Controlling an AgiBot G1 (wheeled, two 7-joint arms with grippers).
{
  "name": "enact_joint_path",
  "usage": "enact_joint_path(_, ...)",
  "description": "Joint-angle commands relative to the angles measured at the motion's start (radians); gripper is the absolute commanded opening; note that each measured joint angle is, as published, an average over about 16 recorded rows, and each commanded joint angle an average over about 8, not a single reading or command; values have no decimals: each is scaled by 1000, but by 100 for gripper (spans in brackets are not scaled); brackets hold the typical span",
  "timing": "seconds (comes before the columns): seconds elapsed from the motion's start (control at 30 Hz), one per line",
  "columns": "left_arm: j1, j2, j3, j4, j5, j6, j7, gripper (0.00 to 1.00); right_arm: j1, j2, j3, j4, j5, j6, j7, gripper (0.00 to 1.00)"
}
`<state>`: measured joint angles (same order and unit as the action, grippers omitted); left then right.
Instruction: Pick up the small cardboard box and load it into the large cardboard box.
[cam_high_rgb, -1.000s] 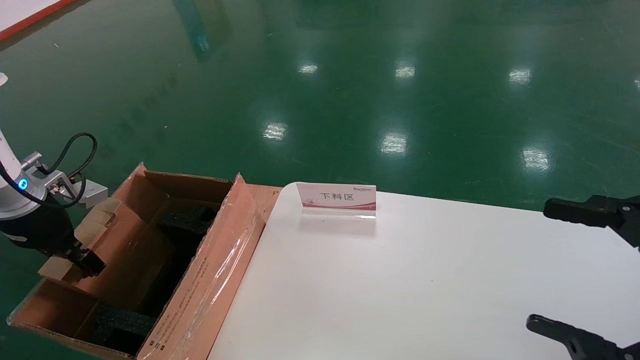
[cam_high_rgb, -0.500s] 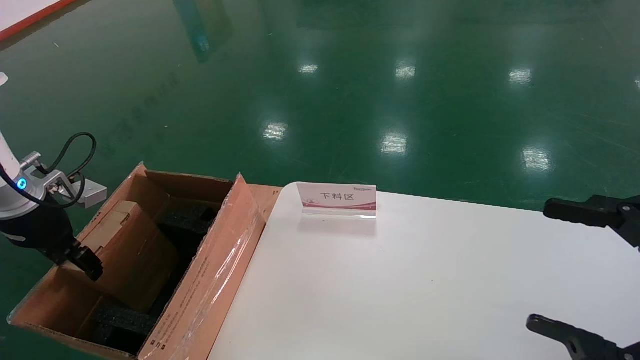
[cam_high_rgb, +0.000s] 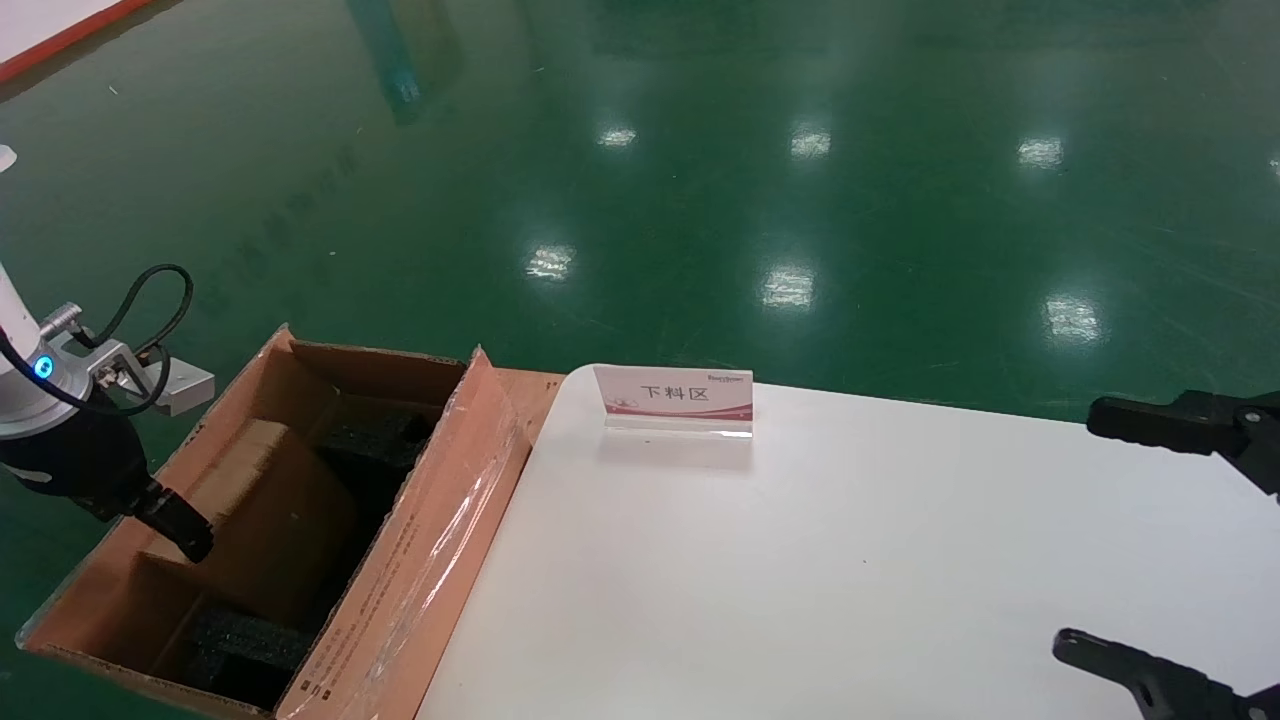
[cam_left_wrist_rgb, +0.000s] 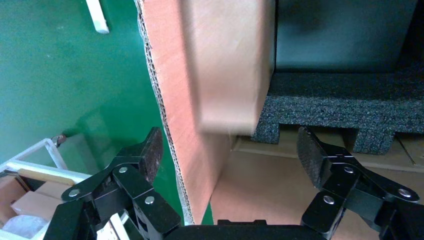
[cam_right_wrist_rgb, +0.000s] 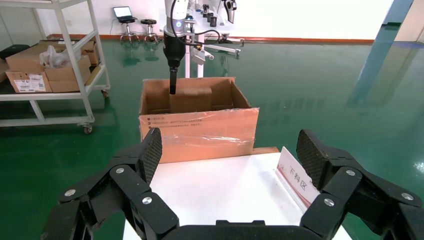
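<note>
**Release step, small box in large box**

Small box (cam_high_rgb: 265, 505) sits inside large box (cam_high_rgb: 400, 560), leaning by its outer wall, above foam (cam_high_rgb: 240, 640). Left gripper (cam_left_wrist_rgb: 230, 152) open, straddling that wall, holding nothing. Right gripper (cam_right_wrist_rgb: 227, 150) open, idle over table (cam_high_rgb: 850, 560). Next, probably: lift L arm clear w/o snagging wall.

White table (cam_high_rgb: 850, 580), white-and-red sign card (cam_high_rgb: 673, 397) standing at its far edge, ahead of the right gripper's spread fingers (cam_high_rgb: 1140, 425), green floor (cam_high_rgb: 700, 180) around
</note>
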<state>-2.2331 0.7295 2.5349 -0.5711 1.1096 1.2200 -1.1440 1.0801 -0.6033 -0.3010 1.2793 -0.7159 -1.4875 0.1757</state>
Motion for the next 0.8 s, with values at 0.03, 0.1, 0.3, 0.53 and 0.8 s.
enact_joint_path(0.03,-3,1,-1,2,0,-3,1,100,0,0,0,0,0,0,0,100)
enact_joint_path(0.1,-15,-2,-2,-8,3,-10,3,100,0,0,0,0,0,0,0,100)
enact_joint_path(0.3,-80,-32,-13,-83,12,-42,26,100,0,0,0,0,0,0,0,100)
enact_joint_path(0.53,-215,-114,-47,-249,16,-89,110,100,0,0,-1,-1,0,0,-1,100)
enact_joint_path(0.8,-367,-247,-122,-460,-46,-92,266,100,1,0,-1,-1,1,0,-1,100)
